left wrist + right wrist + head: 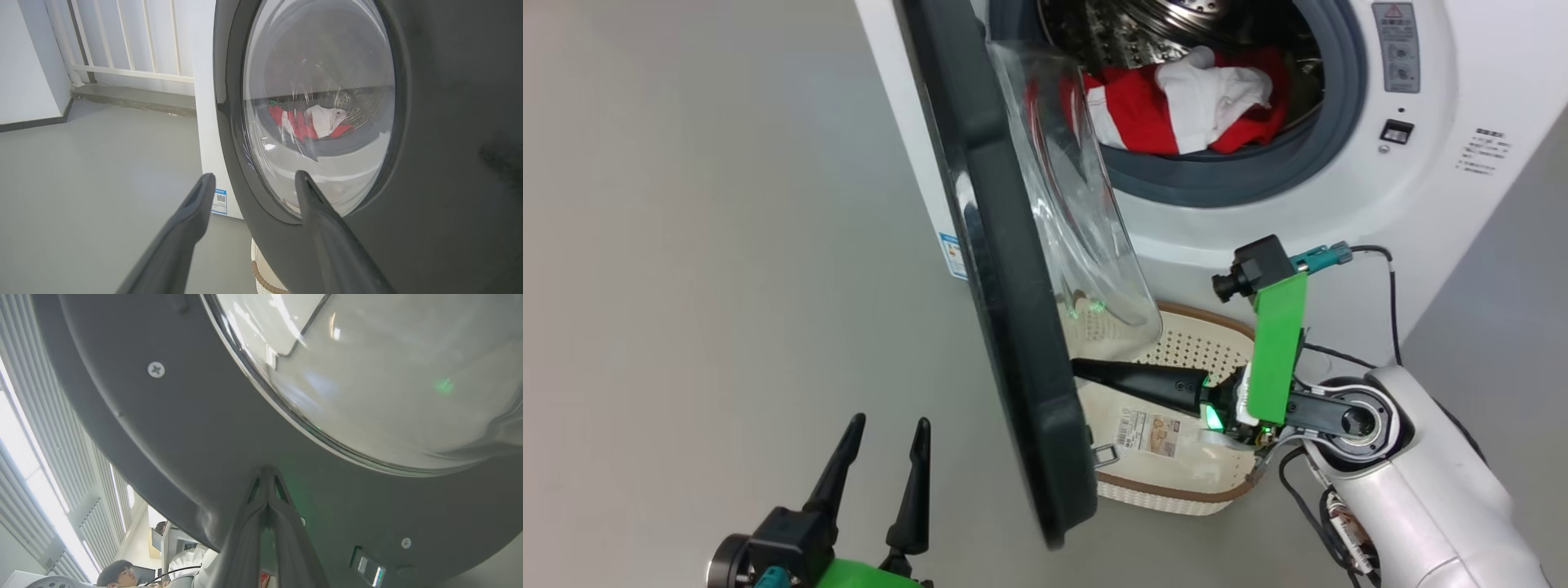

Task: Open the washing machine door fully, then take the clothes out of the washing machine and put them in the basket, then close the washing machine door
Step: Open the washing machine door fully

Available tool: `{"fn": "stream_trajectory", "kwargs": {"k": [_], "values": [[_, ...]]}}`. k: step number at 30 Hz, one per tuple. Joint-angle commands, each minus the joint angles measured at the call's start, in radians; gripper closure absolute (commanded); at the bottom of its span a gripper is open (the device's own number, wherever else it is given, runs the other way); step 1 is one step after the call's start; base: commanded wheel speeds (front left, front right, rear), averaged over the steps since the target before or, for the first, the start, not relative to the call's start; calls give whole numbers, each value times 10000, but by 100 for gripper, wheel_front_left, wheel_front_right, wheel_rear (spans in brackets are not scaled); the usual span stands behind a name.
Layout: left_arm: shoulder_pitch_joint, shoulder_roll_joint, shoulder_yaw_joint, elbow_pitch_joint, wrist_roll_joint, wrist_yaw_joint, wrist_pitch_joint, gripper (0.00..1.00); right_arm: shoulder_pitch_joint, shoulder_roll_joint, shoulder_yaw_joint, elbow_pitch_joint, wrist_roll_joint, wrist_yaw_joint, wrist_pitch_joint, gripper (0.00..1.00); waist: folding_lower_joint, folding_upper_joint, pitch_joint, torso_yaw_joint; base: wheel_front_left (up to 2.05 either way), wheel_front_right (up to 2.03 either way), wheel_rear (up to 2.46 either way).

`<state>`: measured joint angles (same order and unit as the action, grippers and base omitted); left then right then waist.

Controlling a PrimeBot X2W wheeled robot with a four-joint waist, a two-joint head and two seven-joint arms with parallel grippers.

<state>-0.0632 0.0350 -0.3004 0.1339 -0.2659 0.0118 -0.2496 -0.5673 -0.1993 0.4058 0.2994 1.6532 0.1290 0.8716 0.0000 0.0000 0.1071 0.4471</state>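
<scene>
1. We see the washing machine door [1005, 269] swung out from the washing machine [1339, 212]. It stands edge-on in our head view, and its glass bowl [1086, 229] bulges toward the machine side.
2. The clothes [1176, 106] lie inside the drum [1143, 24] in a red and white heap with a white piece on top, just behind the grey gasket [1217, 175].
3. The basket [1176, 494] sits on the grey floor [686, 245] just in front of the machine, below the opening. Its left end is hidden behind the door, and a label [1147, 433] lies on its bottom.
4. Our right gripper [1078, 366] reaches across above the basket, fingers clenched together on nothing. In the right wrist view the tips meet the door's dark inner rim just below the glass bowl and appear to touch it.
5. Our left gripper [890, 423] hangs on the door's outer side, near it but apart, with its fingers spread wide and empty. In the left wrist view the clothes show through the window.
6. A blue sticker [952, 255] sits low on the machine's side panel, just beside the door's edge.
</scene>
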Motion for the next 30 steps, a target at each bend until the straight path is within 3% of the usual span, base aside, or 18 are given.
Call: {"fn": "stream_trajectory", "kwargs": {"k": [1, 15, 30], "values": [[-71, 152, 350, -210, 81, 0, -122, 0, 170, 349, 150, -380, -165, 17, 98, 100, 0, 0, -44, 186, 0, 0, 0], [-137, 152, 585, -304, 0, 169, -122, 0, 109, 895, 276, -461, -524, 17, 251, 100, 0, 0, 40, 821, 0, 0, 0], [-138, 152, 789, -344, 11, 207, -122, 0, 154, 1179, 326, -476, -629, 17, 186, 100, 0, 0, -42, 922, 0, 0, 0]]}}
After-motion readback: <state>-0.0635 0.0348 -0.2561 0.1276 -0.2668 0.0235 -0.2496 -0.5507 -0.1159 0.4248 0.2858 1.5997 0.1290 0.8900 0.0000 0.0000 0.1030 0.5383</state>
